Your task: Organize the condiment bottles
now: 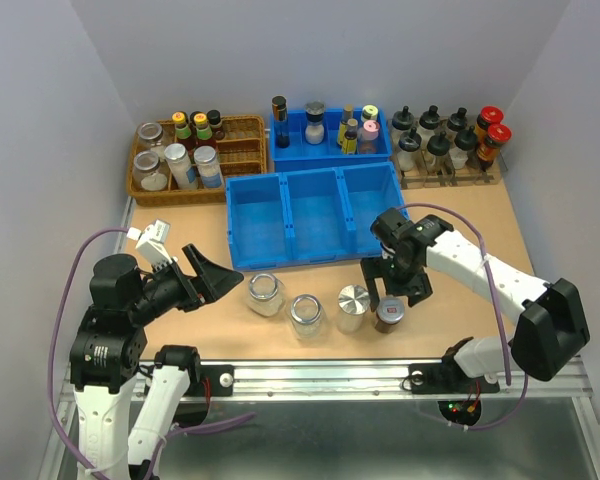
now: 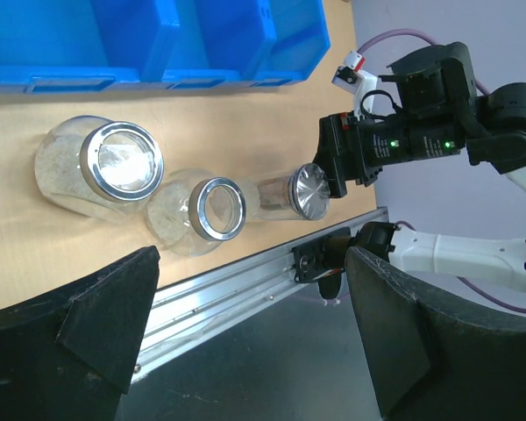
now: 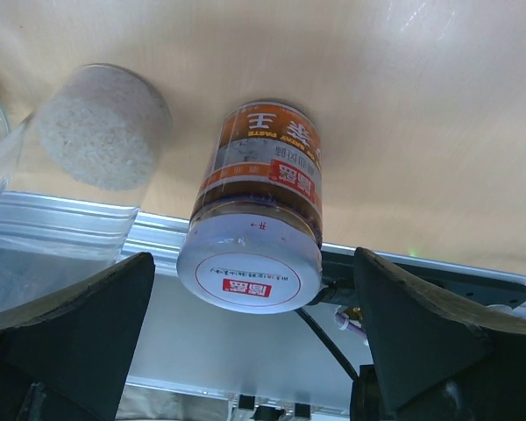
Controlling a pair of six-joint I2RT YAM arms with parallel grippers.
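Note:
Four squat jars stand in a row near the table's front edge: a clear jar [image 1: 265, 293], a second clear jar [image 1: 306, 316], a silver-lidded jar [image 1: 353, 305] and a dark jar [image 1: 389, 318]. My right gripper [image 1: 393, 293] is open and hangs over the dark jar. In the right wrist view the dark jar [image 3: 259, 184] sits between my spread fingers [image 3: 79, 333] without touching them. My left gripper [image 1: 223, 278] is open and empty, just left of the first clear jar. The left wrist view shows both clear jars [image 2: 101, 162] [image 2: 197, 210] and the silver-lidded jar [image 2: 289, 195].
A blue three-compartment bin [image 1: 300, 252] stands behind the jars. Along the back are a wicker basket [image 1: 245, 172] with jars and bottles, a blue tray [image 1: 292, 150] and a wooden rack [image 1: 450, 178] of black-nozzled and red-capped bottles. A metal rail [image 1: 320, 375] runs along the front edge.

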